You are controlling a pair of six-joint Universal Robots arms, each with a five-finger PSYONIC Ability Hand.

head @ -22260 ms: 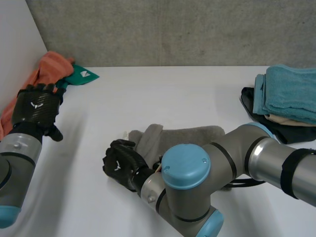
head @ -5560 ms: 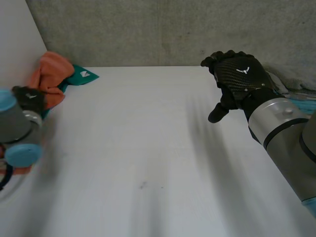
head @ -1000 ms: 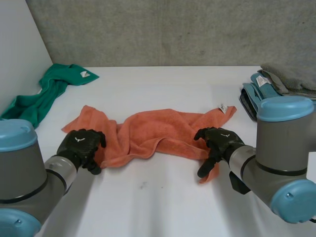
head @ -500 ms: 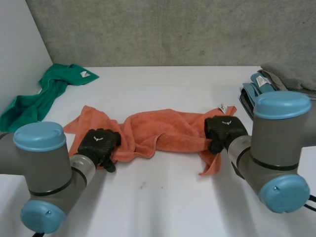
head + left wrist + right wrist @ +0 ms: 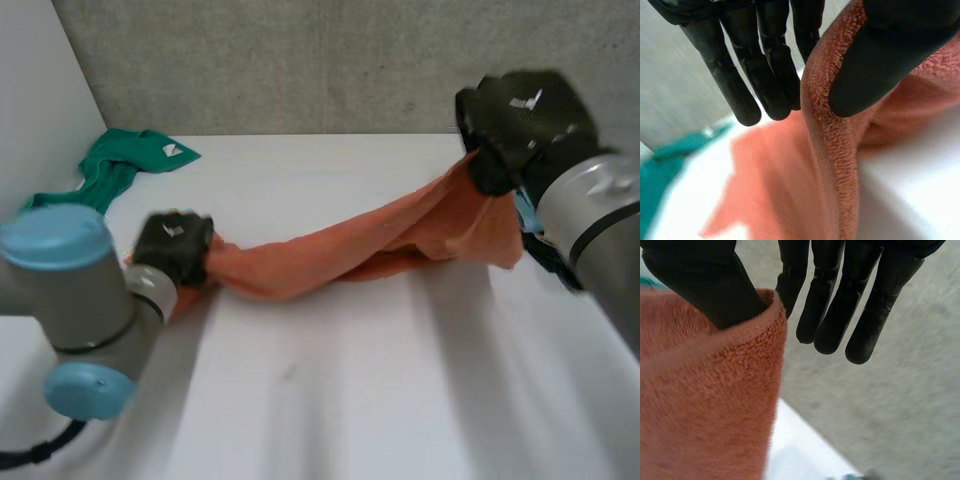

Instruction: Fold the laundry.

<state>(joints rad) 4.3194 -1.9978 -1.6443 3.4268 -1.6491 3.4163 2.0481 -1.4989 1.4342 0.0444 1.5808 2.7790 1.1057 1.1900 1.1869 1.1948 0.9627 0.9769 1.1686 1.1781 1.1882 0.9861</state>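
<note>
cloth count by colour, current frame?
orange towel: 1
green cloth: 1
blue cloth: 1, mostly hidden behind the right arm
black cloth: 1, under the blue one
total: at least 4

The left robot hand [image 5: 175, 248] covers the end of the orange towel [image 5: 340, 250] that it pinches; the right robot hand [image 5: 515, 115] hides the raised end in its grip. The left arm [image 5: 70, 290] screens part of the green cloth [image 5: 125, 165]. Behind the right arm [image 5: 590, 215], a sliver of a blue and dark bundle [image 5: 530, 222] shows, too little to identify. In both wrist views the towel runs off the frame.
</note>
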